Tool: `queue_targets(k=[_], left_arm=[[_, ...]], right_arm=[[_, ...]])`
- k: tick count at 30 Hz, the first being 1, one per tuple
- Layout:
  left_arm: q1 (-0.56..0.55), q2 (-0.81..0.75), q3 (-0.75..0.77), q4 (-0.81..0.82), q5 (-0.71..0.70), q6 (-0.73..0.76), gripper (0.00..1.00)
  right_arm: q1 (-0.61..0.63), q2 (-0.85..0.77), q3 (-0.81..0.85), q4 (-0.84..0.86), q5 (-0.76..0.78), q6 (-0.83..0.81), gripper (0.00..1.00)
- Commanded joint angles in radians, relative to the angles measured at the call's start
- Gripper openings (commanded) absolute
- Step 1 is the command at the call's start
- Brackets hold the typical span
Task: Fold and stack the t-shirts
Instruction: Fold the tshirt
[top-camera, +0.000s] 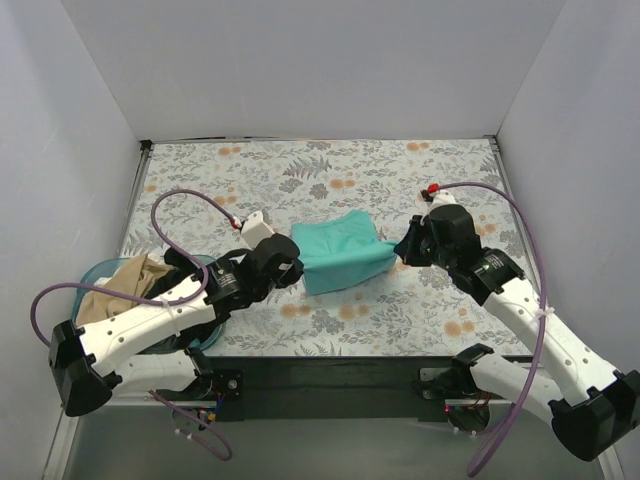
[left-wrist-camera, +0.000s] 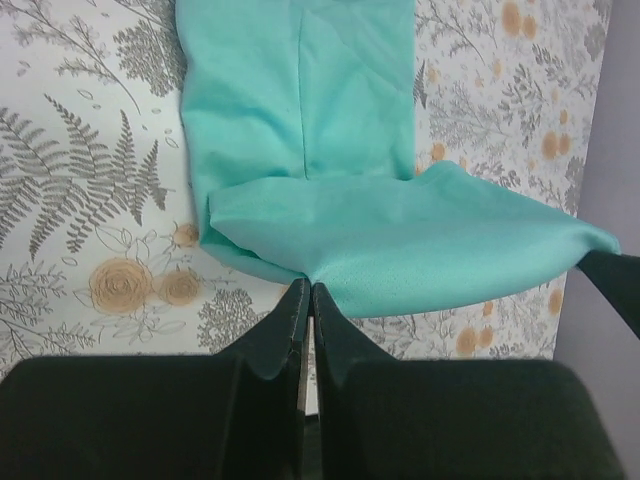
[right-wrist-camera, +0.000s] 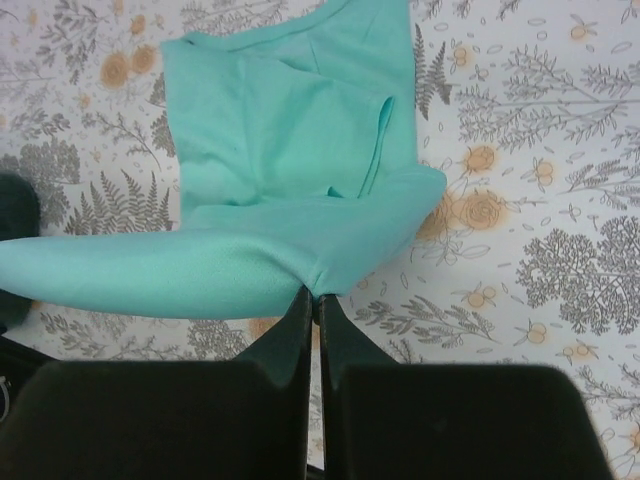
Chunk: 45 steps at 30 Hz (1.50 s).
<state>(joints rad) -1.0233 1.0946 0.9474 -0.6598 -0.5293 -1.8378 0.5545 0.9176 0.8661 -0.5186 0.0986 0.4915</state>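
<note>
The teal shirt (top-camera: 335, 250), smooth soft knit, lies mid-table as a rough rectangle, its near edge raised in a taut band. The left gripper (left-wrist-camera: 310, 290) and right gripper (right-wrist-camera: 315, 295) each have their black fingers pressed together on that edge. The tan shirt (top-camera: 125, 280) sits crumpled in the translucent blue basket (top-camera: 88, 272), on the left edge of the floral tablecloth (top-camera: 400, 180).

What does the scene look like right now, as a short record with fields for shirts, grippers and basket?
teal t-shirt: partly folded on the floral table, near edge lifted
tan t-shirt: crumpled in the blue basket, near left corner
left gripper: shut on the teal t-shirt's lifted edge
right gripper: shut on the same edge, other end
stack: not yet started
</note>
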Motion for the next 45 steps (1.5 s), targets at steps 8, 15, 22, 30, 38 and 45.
queue_targets(k=[8,15,22,30,38,45], left_arm=[[0.169,0.077,0.105,0.086,0.037,0.127,0.0],[0.224,0.12,0.165,0.095,0.032,0.178,0.0],[0.29,0.18,0.203,0.114,0.057,0.216,0.0],[0.382,0.267,0.223,0.16,0.112,0.238,0.0],[0.479,0.413,0.292,0.212,0.17,0.278,0.0],[0.531,0.582,0.379,0.269,0.199,0.328,0.0]], right_arm=[[-0.077,0.179,0.188,0.143,-0.091,-0.091,0.01],[-0.146,0.302,0.275,0.172,-0.21,-0.119,0.01],[-0.18,0.392,0.297,0.213,-0.31,-0.111,0.01],[-0.237,0.498,0.309,0.278,-0.445,-0.1,0.01],[-0.306,0.69,0.387,0.322,-0.55,-0.1,0.01],[-0.335,0.887,0.506,0.333,-0.586,-0.102,0.01]])
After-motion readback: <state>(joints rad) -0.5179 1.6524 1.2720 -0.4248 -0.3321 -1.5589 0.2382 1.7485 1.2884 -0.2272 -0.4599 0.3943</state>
